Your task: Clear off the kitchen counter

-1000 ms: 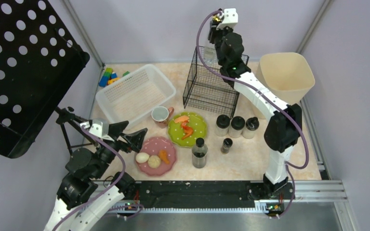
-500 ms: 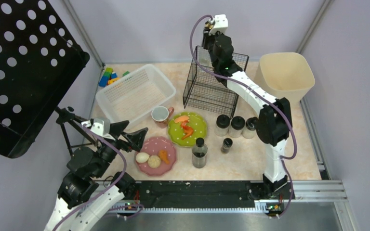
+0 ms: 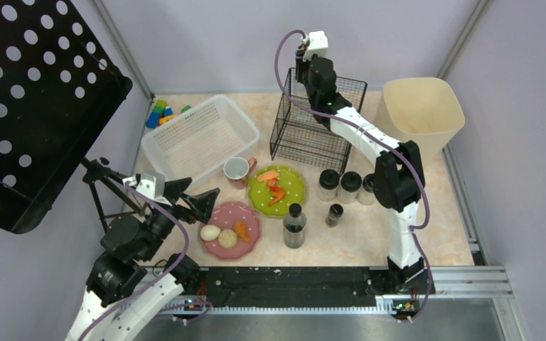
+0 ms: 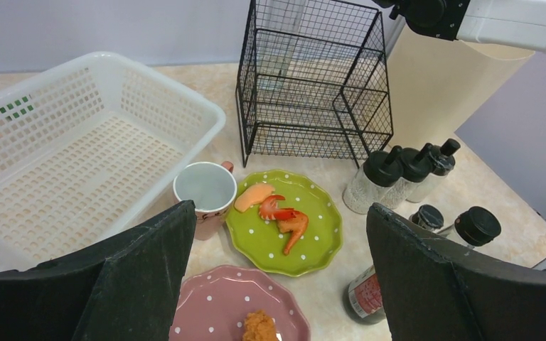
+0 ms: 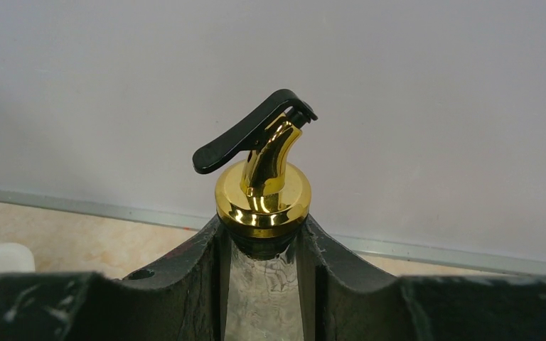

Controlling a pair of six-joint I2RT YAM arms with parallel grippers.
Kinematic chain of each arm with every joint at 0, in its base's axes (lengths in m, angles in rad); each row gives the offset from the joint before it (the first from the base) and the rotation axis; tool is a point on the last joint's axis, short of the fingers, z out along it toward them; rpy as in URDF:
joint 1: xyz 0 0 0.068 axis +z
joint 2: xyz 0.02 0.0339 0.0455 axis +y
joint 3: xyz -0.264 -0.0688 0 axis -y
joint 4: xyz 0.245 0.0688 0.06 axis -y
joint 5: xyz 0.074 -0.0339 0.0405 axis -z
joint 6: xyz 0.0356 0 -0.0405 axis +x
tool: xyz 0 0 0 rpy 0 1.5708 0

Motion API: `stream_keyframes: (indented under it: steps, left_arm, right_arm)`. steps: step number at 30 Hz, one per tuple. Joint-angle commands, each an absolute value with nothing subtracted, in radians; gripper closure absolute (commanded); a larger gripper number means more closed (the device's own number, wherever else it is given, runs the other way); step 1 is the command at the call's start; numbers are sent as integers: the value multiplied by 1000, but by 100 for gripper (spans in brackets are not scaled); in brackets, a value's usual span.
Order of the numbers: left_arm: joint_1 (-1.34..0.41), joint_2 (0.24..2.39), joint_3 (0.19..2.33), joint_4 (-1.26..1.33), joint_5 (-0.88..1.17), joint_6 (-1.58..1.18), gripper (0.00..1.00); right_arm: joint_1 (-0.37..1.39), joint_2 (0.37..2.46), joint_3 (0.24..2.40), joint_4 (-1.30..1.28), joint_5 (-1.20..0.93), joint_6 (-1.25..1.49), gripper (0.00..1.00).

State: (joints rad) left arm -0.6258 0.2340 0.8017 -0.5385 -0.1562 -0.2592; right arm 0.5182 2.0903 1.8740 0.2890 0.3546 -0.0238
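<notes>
The kitchen counter (image 3: pixel 370 238) is a beige-pink marbled top. My right gripper (image 5: pixel 263 245) is shut on the neck of a clear glass bottle with a gold pourer and black lever (image 5: pixel 263 188). It holds the bottle down in the back left of the black wire rack (image 3: pixel 313 135). In the top view my right gripper (image 3: pixel 303 71) hides most of the bottle. My left gripper (image 3: pixel 193 197) is open and empty, hovering at the near left over the edge of the pink plate (image 3: pixel 250 240).
A white basket (image 3: pixel 199 138), a mug (image 3: pixel 237 170), a green plate (image 3: pixel 295 195) with shrimp, a dark bottle (image 3: pixel 294 226), three shakers (image 3: pixel 348 186) and a small jar (image 3: pixel 335 214) stand on the counter. A beige bin (image 3: pixel 421 114) is back right. A black perforated panel (image 3: pixel 35 106) is at left.
My right arm has moved down and a little left, lowering the bottle into the back left of the rack. The left arm has barely moved.
</notes>
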Motion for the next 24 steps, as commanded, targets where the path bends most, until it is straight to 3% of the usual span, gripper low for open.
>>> stream_keyframes:
  steps: [1, 13, 16, 20, 24]
  left_arm:
    - [-618, 253, 804, -502, -140, -249, 6]
    - [-613, 253, 802, -502, -138, -250, 6]
    - [-613, 253, 802, -503, -137, -251, 6]
    - [-612, 254, 801, -503, -138, -250, 6]
    - [-611, 255, 799, -503, -139, -250, 7]
  right_arm:
    - [507, 2066, 1891, 429, 372, -8, 100]
    - [506, 2065, 1798, 448, 397, 54, 100]
    - [506, 2064, 1788, 450, 402, 55, 86]
    - [506, 2055, 1770, 459, 403, 60, 51]
    - [508, 2031, 1758, 463, 393, 71, 36]
